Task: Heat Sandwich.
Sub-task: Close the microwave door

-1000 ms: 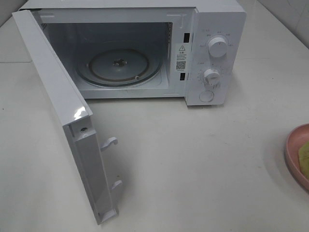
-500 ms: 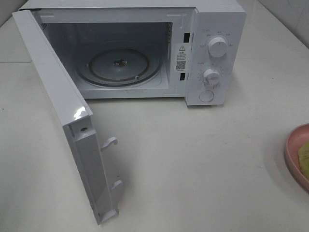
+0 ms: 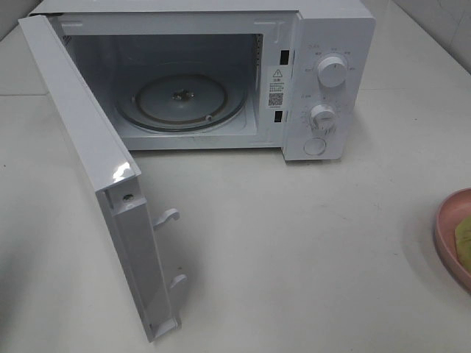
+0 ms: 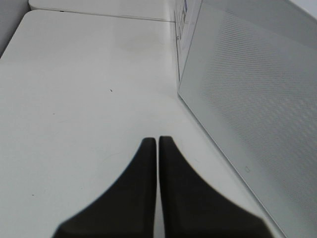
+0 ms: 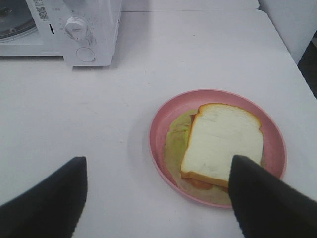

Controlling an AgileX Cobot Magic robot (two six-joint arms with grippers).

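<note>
The sandwich [image 5: 223, 141], white bread with tan crust over a yellow-green layer, lies on a round pink plate [image 5: 159, 124] on the table, right of the microwave. In the high view only the plate's left part [image 3: 444, 235] and a strip of the yellow-green layer [image 3: 464, 241] show at the right edge. My right gripper [image 5: 158, 159] is open above the plate's near side, one finger [image 5: 49, 198] beside the plate and the other [image 5: 262, 198] over the sandwich's corner. My left gripper [image 4: 157, 141] is shut and empty, low over the table beside the open microwave door [image 4: 247, 99]. Neither gripper shows in the high view.
The white microwave [image 3: 324, 44] stands at the back with its door [image 3: 88, 162] swung wide open toward the front left. Its glass turntable [image 3: 180, 99] is bare. Two knobs [image 3: 331, 72] and a button are on its right panel. The table's right edge is near the plate.
</note>
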